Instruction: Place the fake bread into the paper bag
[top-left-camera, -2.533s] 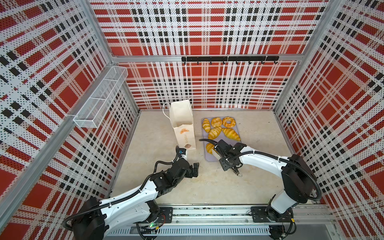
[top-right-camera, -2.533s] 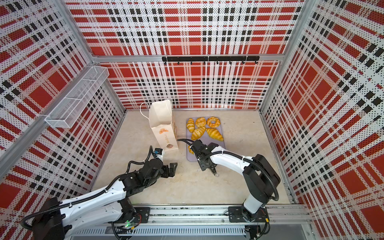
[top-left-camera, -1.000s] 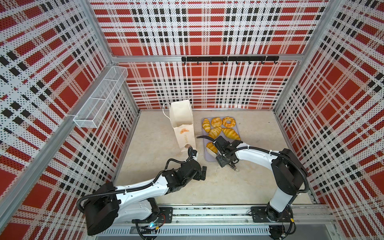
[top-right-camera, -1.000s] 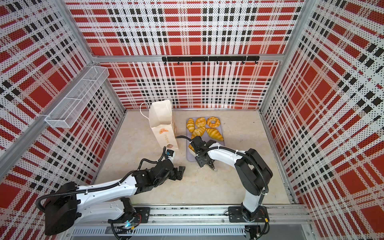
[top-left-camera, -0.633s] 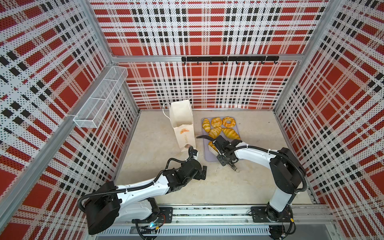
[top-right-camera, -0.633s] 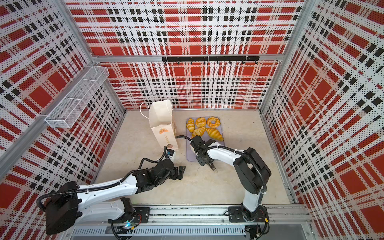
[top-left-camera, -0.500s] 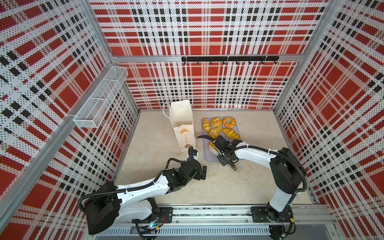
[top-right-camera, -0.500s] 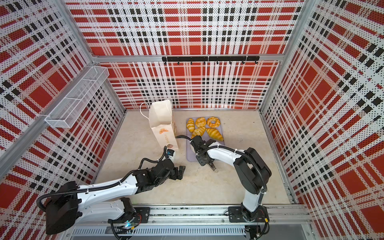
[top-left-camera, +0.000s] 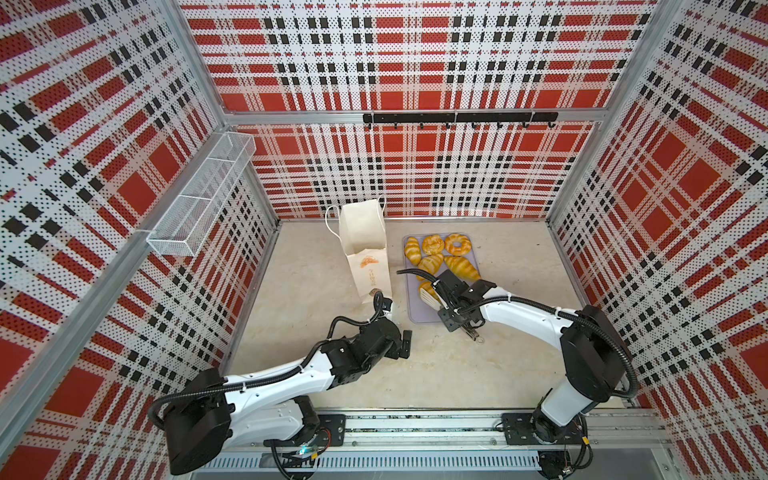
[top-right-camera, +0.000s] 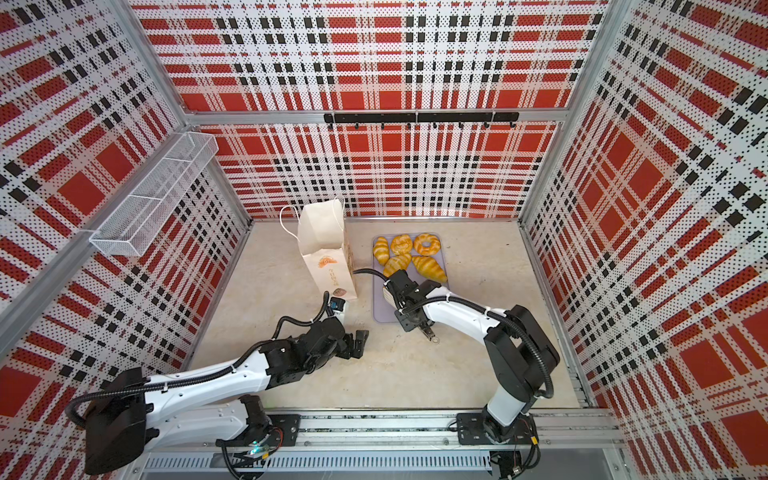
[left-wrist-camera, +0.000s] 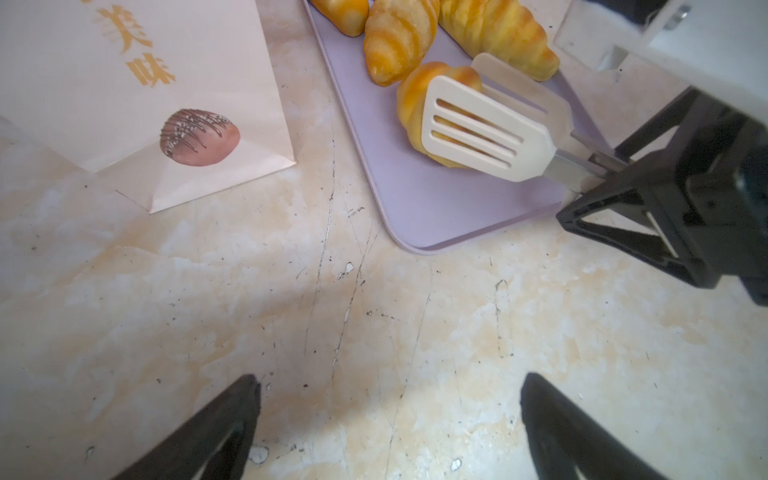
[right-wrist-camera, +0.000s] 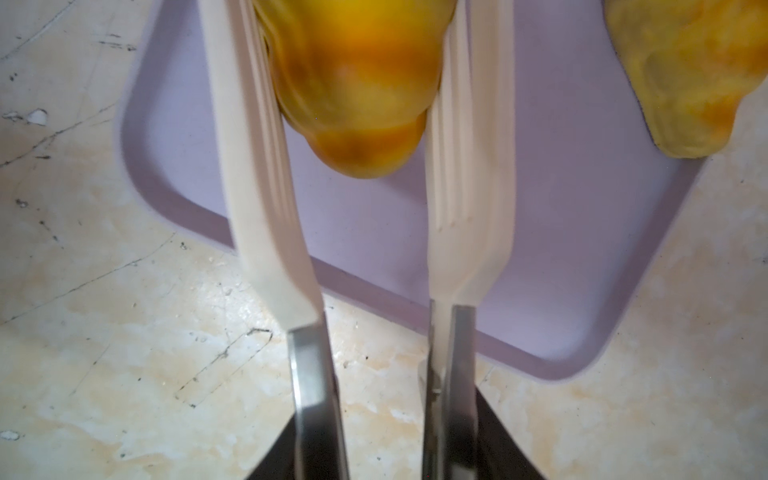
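R gripper (right-wrist-camera: 386, 449) clenches cream tongs (left-wrist-camera: 482, 129); their blades squeeze one croissant (left-wrist-camera: 415, 95) at the robot-side end of the lilac tray (left-wrist-camera: 436, 216). Other fake bread (top-left-camera: 440, 249) sits further back on tray. The paper bag (top-left-camera: 365, 249) stands just left of tray. L gripper (left-wrist-camera: 388, 415) gapes wide, empty, near tray's front-left corner.

R tongs (left-wrist-camera: 486, 133) now tighter on croissant (left-wrist-camera: 413, 97)

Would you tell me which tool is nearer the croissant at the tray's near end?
Right. The right tool holds tongs straddling that croissant; the left tool hangs open off the tray.
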